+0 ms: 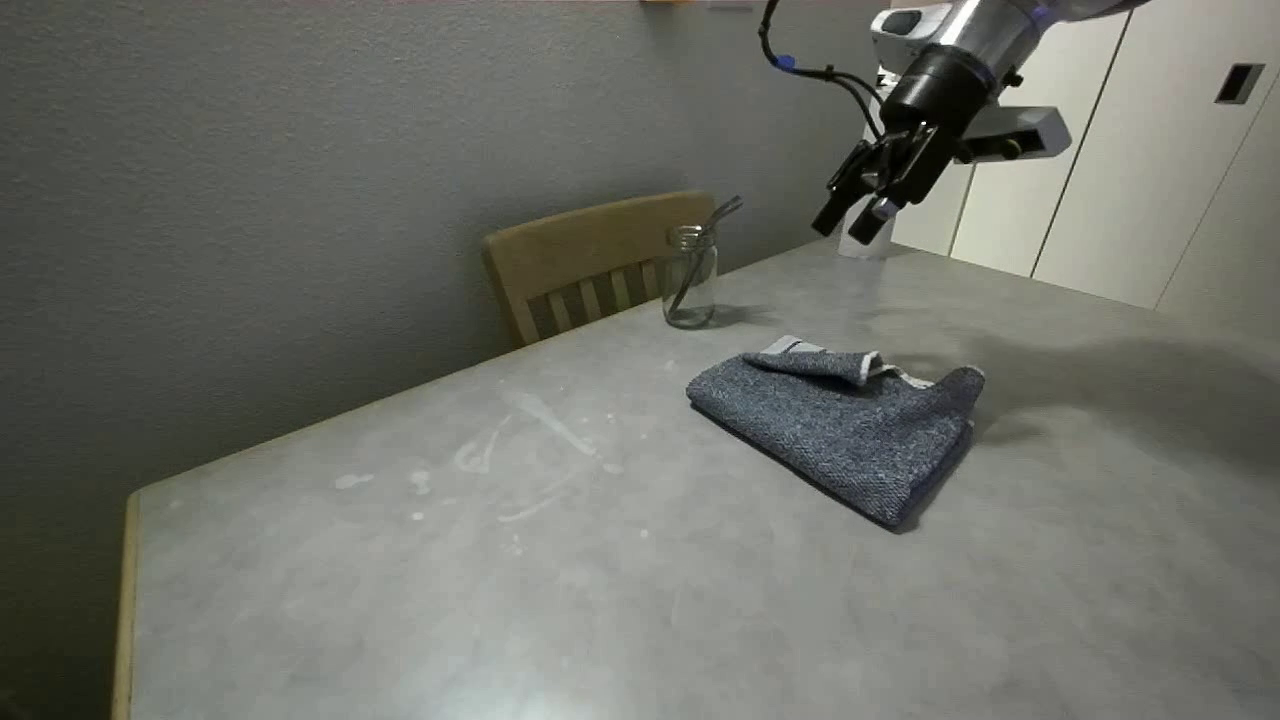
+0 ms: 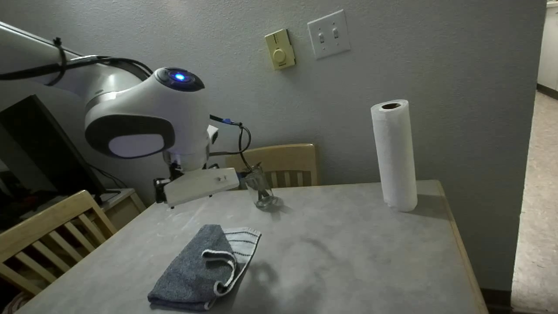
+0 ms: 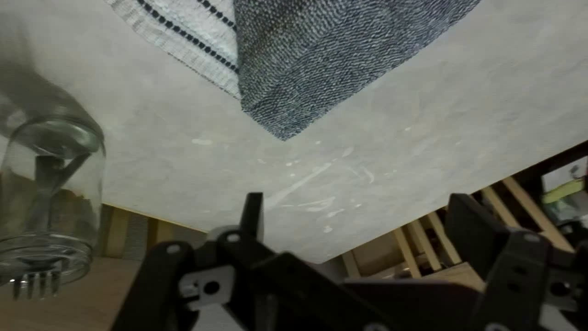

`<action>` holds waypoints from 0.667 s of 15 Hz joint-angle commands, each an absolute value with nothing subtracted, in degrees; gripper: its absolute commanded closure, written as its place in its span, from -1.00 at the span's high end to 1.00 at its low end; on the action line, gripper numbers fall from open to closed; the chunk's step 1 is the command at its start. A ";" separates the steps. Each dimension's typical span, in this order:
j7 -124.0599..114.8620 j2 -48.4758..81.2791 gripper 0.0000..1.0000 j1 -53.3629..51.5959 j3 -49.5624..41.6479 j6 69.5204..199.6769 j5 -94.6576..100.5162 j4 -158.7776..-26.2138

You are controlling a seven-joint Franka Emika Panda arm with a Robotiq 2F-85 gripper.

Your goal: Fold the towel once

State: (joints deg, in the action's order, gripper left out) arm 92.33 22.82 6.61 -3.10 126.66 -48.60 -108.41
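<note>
Grey textured wall [image 1: 350, 200] as bkgd, pale desk [image 1: 560, 610] w/ whitish scuffs, wooden chair [image 1: 600, 236] beyond far edge. On desk, right of centre in an exterior view: towel [image 1: 820, 430], blue-grey, doubled over on itself. Judging by layers, fold prob. made, albeit roughly. Striped end [image 2: 245, 240] poking out at far right in an exterior view, uncovered by top layer; pale rim [image 2: 213, 251] curled up nearby, not flat.

Jaws spread wide, nothing pinched, up in air & well apart from towel; in wrist view, desk visible thru gap.

Main risk, prob.: top layer slipping or rolling open at curled rim, due to springy bunched cloth w/ no weight on top. Next: any tidy-up grab catching both layers at once, hence dragging whole towel or undoing fold; likely cause: tight layers, hard to split. Alt. risk: going off now w/ edges uneven, leaving fold judged sloppy or incomplete.

Also worth watching: glass jar [image 1: 690, 285] w/ fork [image 3: 42, 216] inside, nr far edge of desk, left of & beyond towel in an exterior view. Could tip from low sideways swing of arm [image 2: 148, 102], or from snag on looped cable [image 1: 830, 74]; real gap from cable to jar unclear. Worst case: jar knocked off far edge. Paper roll [image 2: 394, 157] at far right in an exterior view, well apart from towel, so low concern.
</note>
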 commanded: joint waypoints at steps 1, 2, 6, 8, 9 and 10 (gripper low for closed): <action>79.83 18.61 1.00 2.65 -2.67 137.98 -44.21 -113.24; 75.46 17.85 1.00 1.38 -2.44 141.36 -42.21 -114.26; 55.55 16.53 1.00 -6.66 -5.89 153.08 -30.32 -118.48; 45.37 16.60 1.00 -13.66 -12.10 155.73 -24.42 -120.56; 40.02 16.98 1.00 -17.92 -16.17 156.03 -21.57 -121.08; 34.89 17.44 1.00 -22.24 -20.42 155.64 -19.02 -121.34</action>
